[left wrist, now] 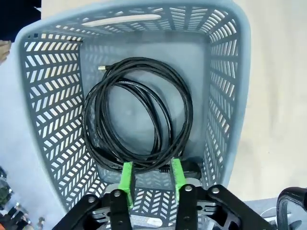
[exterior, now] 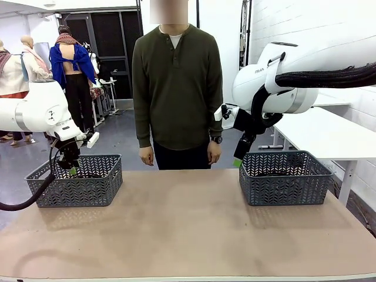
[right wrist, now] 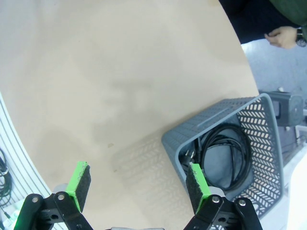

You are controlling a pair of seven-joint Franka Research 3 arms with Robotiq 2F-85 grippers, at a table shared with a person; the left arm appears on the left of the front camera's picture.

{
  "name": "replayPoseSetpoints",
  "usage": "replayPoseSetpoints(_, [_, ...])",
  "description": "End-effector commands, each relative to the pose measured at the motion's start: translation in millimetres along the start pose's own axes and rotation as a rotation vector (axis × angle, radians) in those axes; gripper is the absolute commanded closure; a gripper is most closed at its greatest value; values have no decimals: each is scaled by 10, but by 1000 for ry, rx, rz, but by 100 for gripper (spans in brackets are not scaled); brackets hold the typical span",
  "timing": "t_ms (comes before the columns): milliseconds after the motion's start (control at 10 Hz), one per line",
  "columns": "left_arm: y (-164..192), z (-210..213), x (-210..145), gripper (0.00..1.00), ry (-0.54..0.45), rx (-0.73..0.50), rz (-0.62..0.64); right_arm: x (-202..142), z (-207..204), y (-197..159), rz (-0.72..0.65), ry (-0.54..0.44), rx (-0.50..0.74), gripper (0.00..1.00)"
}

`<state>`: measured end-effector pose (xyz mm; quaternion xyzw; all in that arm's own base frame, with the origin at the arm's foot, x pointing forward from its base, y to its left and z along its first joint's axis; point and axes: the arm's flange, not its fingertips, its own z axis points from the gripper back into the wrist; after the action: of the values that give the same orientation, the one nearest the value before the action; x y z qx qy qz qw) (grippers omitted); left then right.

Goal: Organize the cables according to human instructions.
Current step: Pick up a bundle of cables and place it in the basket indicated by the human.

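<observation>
A black cable (left wrist: 139, 115) lies as a loose coil on the floor of the left grey basket (left wrist: 229, 96). My left gripper (left wrist: 151, 177) hangs just above the coil's near edge, green pads apart and nothing pinched between them. From the front, this gripper (exterior: 71, 168) sits over the left basket (exterior: 76, 189). More coiled black cable (right wrist: 225, 153) rests in the right basket (right wrist: 211, 120). My right gripper (right wrist: 138, 186) is wide open and empty over the bare tabletop beside that basket. The human (exterior: 176, 88) stands at the far edge, arms hanging down.
The right basket (exterior: 285, 187) stands at the table's right side, with my right gripper (exterior: 239, 157) at its far left corner. The tan tabletop (exterior: 182, 223) runs bare between the baskets. The person's hand (right wrist: 283, 36) hangs past the table edge.
</observation>
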<state>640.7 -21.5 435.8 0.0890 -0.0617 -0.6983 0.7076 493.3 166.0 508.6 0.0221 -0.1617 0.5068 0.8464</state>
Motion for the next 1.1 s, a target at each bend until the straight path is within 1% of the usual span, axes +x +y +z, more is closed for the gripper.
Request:
replayPoseSetpoints(0, [-57,46,-36,0,-7,7,-2,0,3,5,0,5,0,0])
replayPoseSetpoints(400, [-57,184,15,0,11,-37,-19,0,3,5,0,5,0,0])
replayPoseSetpoints(700, [-51,266,51,0,-13,-53,-6,0,3,5,0,5,0,0])
replayPoseSetpoints(800, [-60,299,79,0,-30,-113,-7,0,3,5,0,5,0,0])
replayPoseSetpoints(900, [-81,327,71,0,-42,-147,14,0,3,5,0,5,0,0])
replayPoseSetpoints(1000, [-70,214,66,0,-5,-62,-4,0,3,5,0,5,0,0])
